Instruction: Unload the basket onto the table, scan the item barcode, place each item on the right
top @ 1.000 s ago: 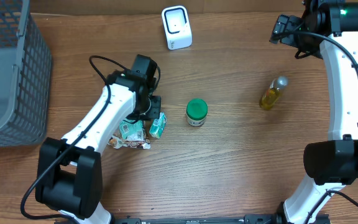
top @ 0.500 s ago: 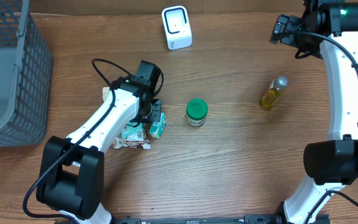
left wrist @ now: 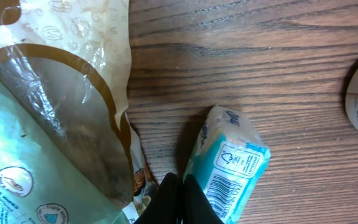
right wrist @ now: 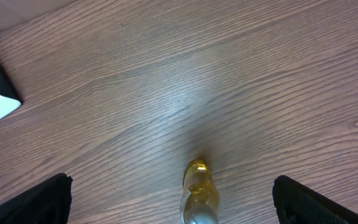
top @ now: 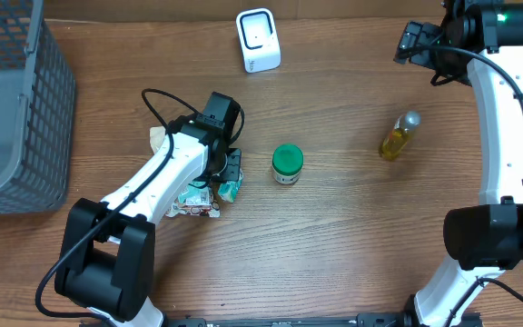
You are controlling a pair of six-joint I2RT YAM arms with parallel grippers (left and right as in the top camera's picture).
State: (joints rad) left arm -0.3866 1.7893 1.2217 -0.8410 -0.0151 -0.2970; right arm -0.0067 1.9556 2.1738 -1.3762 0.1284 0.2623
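Two claws, one busy. Left claw (left wrist: 178, 183) is fully closed, fingertips pressed together, and nothing shows between them. It sits low over the desk (top: 334, 254) at a small heap of packets.

Teal pack (left wrist: 232, 158) lies just to the right of the tips, touching or nearly so; can't tell which. Its barcode (left wrist: 219, 186) faces up on the end nearest the claw. A clear-windowed snack bag (left wrist: 73, 124) lies just left of the tips. Green-lidded jar (top: 287, 162) stands further right of the claw, apart from the heap.

Right claw (top: 416, 43) is spread wide and holds nothing. It hangs high, with the oil bottle (top: 396, 139) standing on the desk below it. White scanner (top: 258, 39) stands well away from the left claw, at the far edge, about midway across. Wire basket (top: 25, 109) is well off to the left.

Step, as a judgement: picking an item, pre-grasp; nothing lifted, nothing scanned. Teal pack looks like the target.

Next move calls for opening the left claw and straddling the teal pack across its narrow sides. The barcode must stay uncovered. Then lift it clear of the snack bag and turn the code toward the scanner window. Soft pack, so it may squash or slip.
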